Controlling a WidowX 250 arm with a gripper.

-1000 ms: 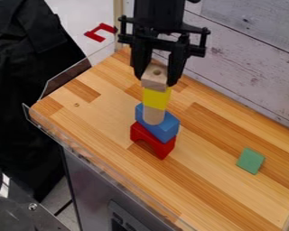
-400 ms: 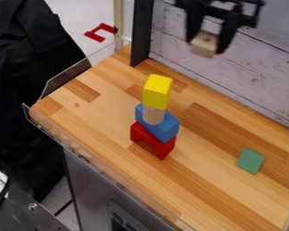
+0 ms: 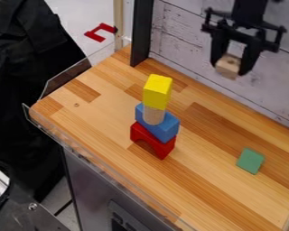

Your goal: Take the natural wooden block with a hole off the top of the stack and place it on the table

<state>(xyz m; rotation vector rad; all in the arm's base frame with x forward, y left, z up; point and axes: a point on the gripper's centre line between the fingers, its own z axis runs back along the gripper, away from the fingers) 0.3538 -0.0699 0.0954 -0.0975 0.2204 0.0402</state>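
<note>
Wooden tabletop point(image 3: 104, 122), striped in light and honey brown. Nearest the viewer, below the jaws, a flat green block point(image 3: 250, 161) lies alone. A little farther, below the jaws and off toward the viewer's left, stands a tower: red arch point(image 3: 153, 140), blue block point(image 3: 165, 127), pale post point(image 3: 153, 115), yellow block point(image 3: 157, 92) on top. Farther back, the black gripper point(image 3: 230, 66) hangs with its jaws closed on a small wooden block point(image 3: 228, 70), raised before a whitewashed plank wall point(image 3: 186, 40). Holding it well likely calls for even, gentle pressure on both sides, with the block level and any movement slow and clear of the tower. No brand, label or writing is legible.
</note>
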